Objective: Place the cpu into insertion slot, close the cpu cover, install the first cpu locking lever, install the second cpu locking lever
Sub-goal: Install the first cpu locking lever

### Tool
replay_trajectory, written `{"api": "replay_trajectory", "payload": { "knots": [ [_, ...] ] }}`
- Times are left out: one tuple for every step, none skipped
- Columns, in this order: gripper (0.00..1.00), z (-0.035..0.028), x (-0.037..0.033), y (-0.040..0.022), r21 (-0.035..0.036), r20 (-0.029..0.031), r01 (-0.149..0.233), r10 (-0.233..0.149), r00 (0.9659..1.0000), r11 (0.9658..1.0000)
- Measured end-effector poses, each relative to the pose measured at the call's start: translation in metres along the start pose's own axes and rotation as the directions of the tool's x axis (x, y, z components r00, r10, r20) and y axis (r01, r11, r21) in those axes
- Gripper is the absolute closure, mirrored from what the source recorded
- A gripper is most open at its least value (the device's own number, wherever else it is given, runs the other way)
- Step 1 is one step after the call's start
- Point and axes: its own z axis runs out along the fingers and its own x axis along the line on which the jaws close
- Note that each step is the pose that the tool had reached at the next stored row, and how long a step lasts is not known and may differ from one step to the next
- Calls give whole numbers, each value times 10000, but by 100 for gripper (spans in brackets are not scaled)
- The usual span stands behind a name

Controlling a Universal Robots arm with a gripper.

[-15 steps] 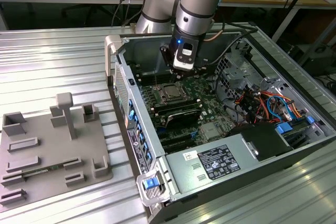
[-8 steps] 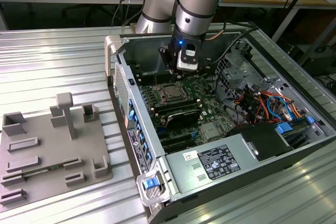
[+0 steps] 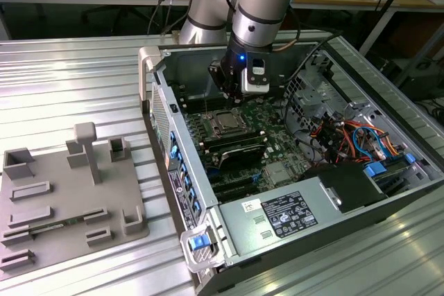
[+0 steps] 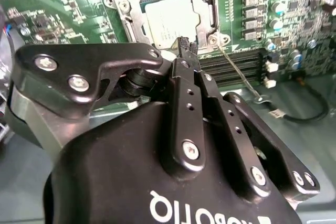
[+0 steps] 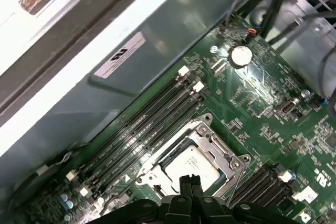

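Observation:
The cpu (image 3: 225, 122) lies in the motherboard socket inside the open computer case, its silver top showing in both wrist views (image 4: 169, 20) (image 5: 190, 164). The cpu cover (image 4: 203, 4), a shiny metal frame, lies flat around it (image 5: 218, 153). One thin locking lever (image 4: 239, 75) sticks out from a socket corner, slanting over the memory slots. My gripper (image 3: 234, 99) hangs just above the socket's edge with its fingers pressed together and nothing between them (image 4: 186, 46) (image 5: 189, 181).
Memory slots (image 5: 147, 129) run beside the socket, close to the case wall (image 5: 105, 82). A power supply (image 3: 286, 217) and bundled cables (image 3: 347, 136) fill the case at the exterior view's right. A grey fixture plate (image 3: 69, 199) lies outside the case, at that view's left.

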Motion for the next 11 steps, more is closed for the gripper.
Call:
{"api": "replay_trajectory", "payload": {
  "knots": [
    [89, 0, 0, 0, 2, -5, 182, -182, 9998, 9998],
    [89, 0, 0, 0, 3, -12, 441, -441, 9990, 9990],
    [89, 0, 0, 0, 4, -17, 646, -646, 9979, 9979],
    [89, 0, 0, 0, 6, -22, 820, -820, 9966, 9966],
    [89, 0, 0, 0, 7, -30, 1132, -1132, 9936, 9936],
    [89, 0, 0, 0, 7, -36, 1344, -1344, 9909, 9909],
    [89, 0, 0, 0, 9, -40, 1496, -1496, 9887, 9888],
    [89, 0, 0, 0, 9, -45, 1688, -1688, 9856, 9856],
    [89, 0, 0, 0, 9, -49, 1838, -1838, 9830, 9830],
    [89, 0, 0, 0, 11, -56, 2058, -2058, 9786, 9786],
    [89, 0, 0, 0, 11, -59, 2199, -2199, 9755, 9755]
  ]
}}
